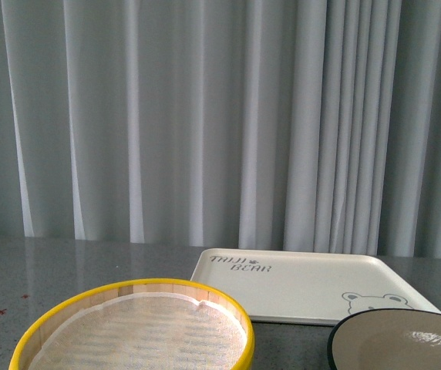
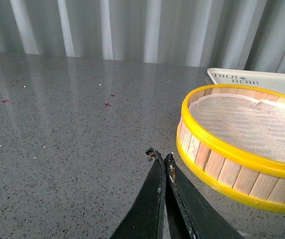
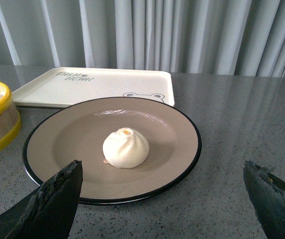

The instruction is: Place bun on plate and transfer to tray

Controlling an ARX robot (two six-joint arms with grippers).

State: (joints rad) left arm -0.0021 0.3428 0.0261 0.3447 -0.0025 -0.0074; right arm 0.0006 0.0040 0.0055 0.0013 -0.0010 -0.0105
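Observation:
The white pleated bun [image 3: 126, 147] sits in the middle of the beige plate [image 3: 68, 134] with a black rim. The plate stands on the grey table just in front of the cream tray [image 3: 90, 85]. My right gripper [image 3: 162, 186] is open wide and empty, its jaws spread over the plate's near edge, short of the bun. In the front view only part of the plate [image 1: 375, 339] shows at the bottom right, with the tray [image 1: 305, 285] behind it; the bun is out of view there. My left gripper [image 2: 160, 155] is shut and empty, low over the table beside the steamer basket.
A yellow-rimmed wooden steamer basket [image 1: 128, 297] with a white liner stands left of the plate, close to my left gripper [image 2: 232, 159]. Grey curtains hang behind the speckled grey table [image 2: 58, 129]. Small red marks dot the table at the left [image 2: 107, 104].

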